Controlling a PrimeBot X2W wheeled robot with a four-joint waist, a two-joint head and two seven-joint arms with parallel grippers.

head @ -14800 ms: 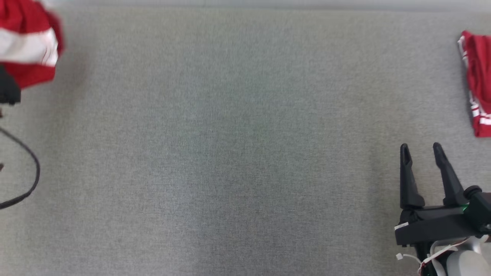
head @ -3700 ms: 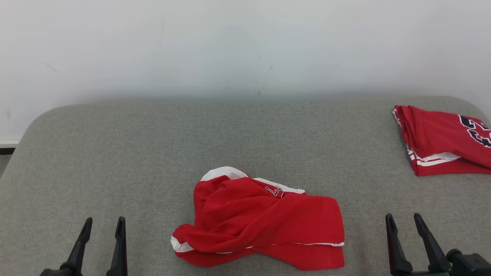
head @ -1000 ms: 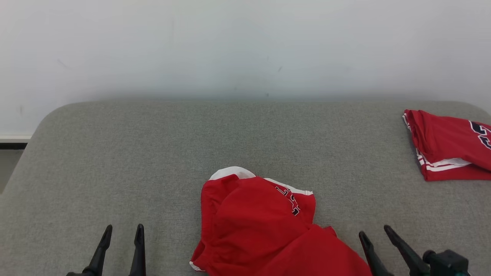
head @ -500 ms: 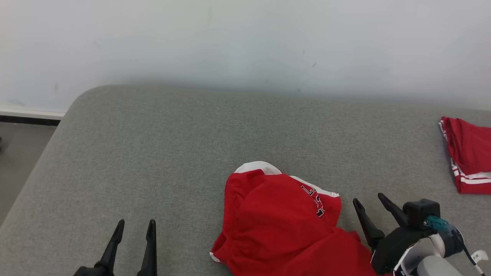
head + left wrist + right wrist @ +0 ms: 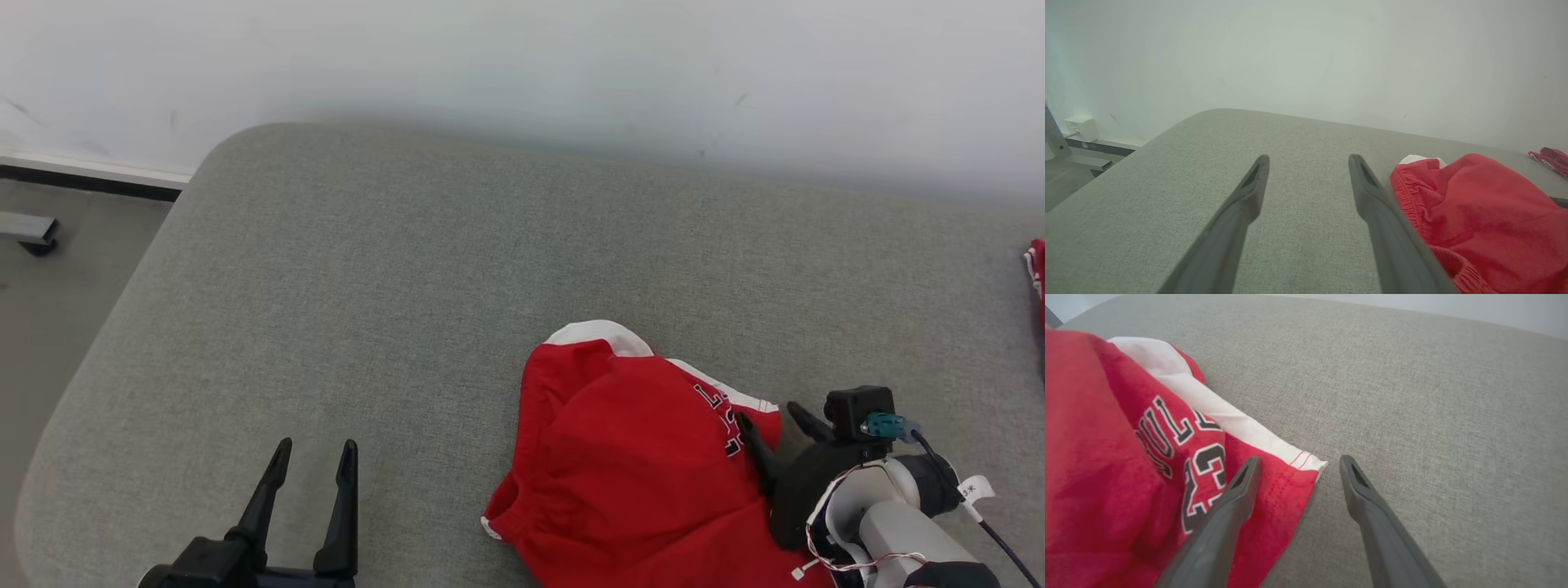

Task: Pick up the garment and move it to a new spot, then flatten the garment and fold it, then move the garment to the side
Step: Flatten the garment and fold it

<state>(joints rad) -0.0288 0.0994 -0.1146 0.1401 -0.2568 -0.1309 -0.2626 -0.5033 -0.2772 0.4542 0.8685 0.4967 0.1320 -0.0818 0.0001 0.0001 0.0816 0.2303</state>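
Observation:
The garment (image 5: pixel 637 465) is a crumpled pair of red shorts with white trim and dark lettering, lying on the grey padded table (image 5: pixel 392 269) at the lower middle right. My right gripper (image 5: pixel 769 416) is open and low at its right edge. In the right wrist view the hem corner (image 5: pixel 1306 465) sits between the right gripper's (image 5: pixel 1300 459) spread fingers, the left finger over the red cloth (image 5: pixel 1106 437) and the right one over bare table. My left gripper (image 5: pixel 317 447) is open above bare table, left of the garment. In the left wrist view the left gripper (image 5: pixel 1309 159) has the garment (image 5: pixel 1474 204) just to its right.
A second red garment (image 5: pixel 1037 269) peeks in at the far right edge, also seen as a red strip (image 5: pixel 1549 157). The table's rounded left corner (image 5: pixel 204 163) drops to the floor, where a metal foot (image 5: pixel 28 229) stands. A white wall backs the table.
The camera has swung left, shifting the whole picture right. My right gripper has moved forward and inward to the garment's right hem corner. The left gripper stays open in place.

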